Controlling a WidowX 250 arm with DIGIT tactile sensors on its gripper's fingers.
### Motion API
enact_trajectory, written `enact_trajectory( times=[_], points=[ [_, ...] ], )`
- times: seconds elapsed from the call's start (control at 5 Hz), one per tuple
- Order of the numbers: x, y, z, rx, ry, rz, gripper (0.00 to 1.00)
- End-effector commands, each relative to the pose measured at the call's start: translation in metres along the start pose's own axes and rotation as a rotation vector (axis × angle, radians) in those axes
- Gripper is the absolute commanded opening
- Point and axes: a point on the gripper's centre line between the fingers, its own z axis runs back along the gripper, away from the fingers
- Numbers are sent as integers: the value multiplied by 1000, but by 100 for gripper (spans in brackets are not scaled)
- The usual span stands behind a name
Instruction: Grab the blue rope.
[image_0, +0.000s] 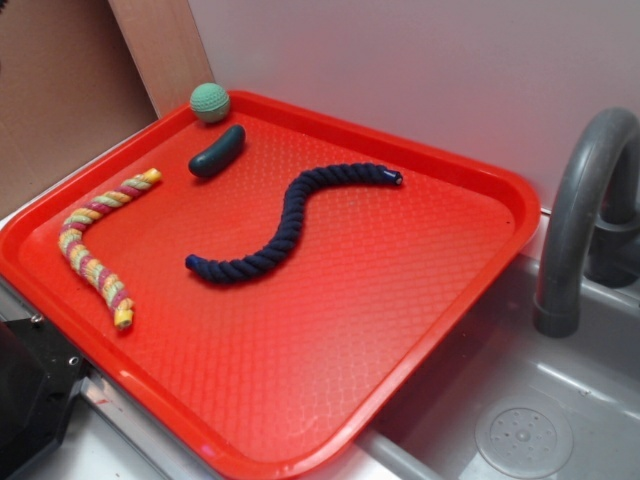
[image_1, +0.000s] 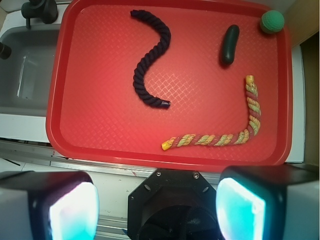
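Taking the wrist view from left to right: a grey sink (image_1: 25, 75) fills the 9 o'clock side, with the dark base of a tap (image_1: 37, 10) at its 11 o'clock corner. Next comes the red tray (image_1: 90, 125), which holds everything else.

The blue rope (image_1: 150, 57) is the first item on the tray. It lies in an S shape toward 11 o'clock from the end effector (image_1: 157, 207), well apart from it and untouched. Its long axis runs roughly from 12 to 6 o'clock, one bound end near the tray's far rim and the other nearer the camera, pointing toward 4 o'clock. In my judgement the coming move turns on travelling forward and slightly left, then descending across the rope's middle, with the fingers set crosswise to that axis.

Further right lie a pink-yellow-green striped rope (image_1: 225, 135), bent in an L at about 1 o'clock, a short dark green piece (image_1: 230, 44), and a green ball (image_1: 272, 21) in the tray's 1 o'clock corner. These sit well clear of the blue rope.

The end effector hovers above the near edge of the bench, its two pads (image_1: 72, 210) spread wide apart with nothing between them.

No brand, label or writing can be read in either view.
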Motion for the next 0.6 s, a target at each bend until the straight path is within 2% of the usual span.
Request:
enact_trajectory(
  times=[0.0,0.4],
  points=[
    [0,0,0,0,0,0,100],
    [22,-4,6,-41,12,100,100]
  ],
)
